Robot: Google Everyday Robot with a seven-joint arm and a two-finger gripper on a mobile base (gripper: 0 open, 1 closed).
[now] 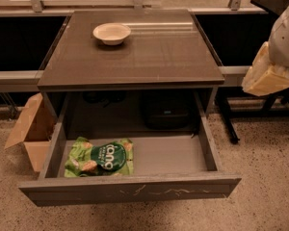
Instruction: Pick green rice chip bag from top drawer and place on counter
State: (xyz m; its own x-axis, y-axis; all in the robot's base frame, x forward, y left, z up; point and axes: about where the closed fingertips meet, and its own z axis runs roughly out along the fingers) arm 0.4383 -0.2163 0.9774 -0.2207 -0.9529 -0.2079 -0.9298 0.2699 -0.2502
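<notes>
The green rice chip bag (pixel 99 157) lies flat in the left front part of the top drawer (pixel 173 155), which is pulled out wide. The scratched front panel (pixel 135 190) faces me. The counter (pixel 135 52) is the dark glossy tabletop above the drawer. My gripper (pixel 266 77) hangs at the right edge of the view, off to the right of the counter and well above and right of the drawer. It is far from the bag and holds nothing that I can see.
A white bowl (pixel 111 33) stands on the back left of the counter. An open tan cardboard box (pixel 30 129) sits on the floor left of the drawer. A dark stand with legs (pixel 231 119) is on the right. A black object (pixel 166 110) sits under the counter.
</notes>
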